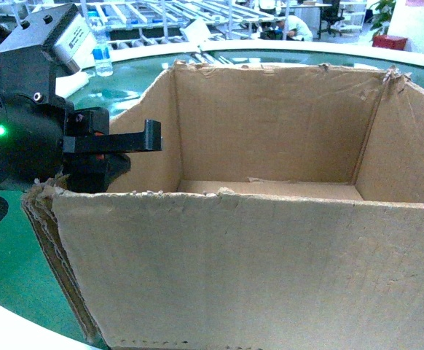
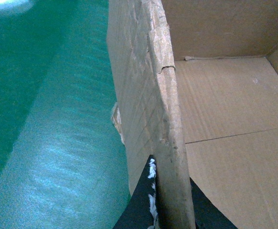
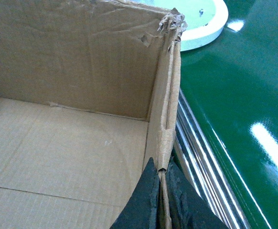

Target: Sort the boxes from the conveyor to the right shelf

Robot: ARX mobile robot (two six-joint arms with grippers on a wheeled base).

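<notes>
Ragged-edged and empty, bare floor showing, the cardboard carton [image 1: 248, 255] sits on the green conveyor belt [image 2: 43, 133], pinched at both ends: the left gripper [image 2: 170, 205] clamps its left wall, the right gripper [image 3: 164, 200] its right wall beside a steel rail [image 3: 201, 162]. Lifting well likely means raising both arms evenly, grips firm, since torn corrugated rims could tear or slip

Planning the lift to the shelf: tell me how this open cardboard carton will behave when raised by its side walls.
Probably light: the carton looks empty. Its walls may flex, since each tool, left and right, pinches only a thin ragged top edge. Torn corners suggest that the cardboard could rip further under strain.
</notes>
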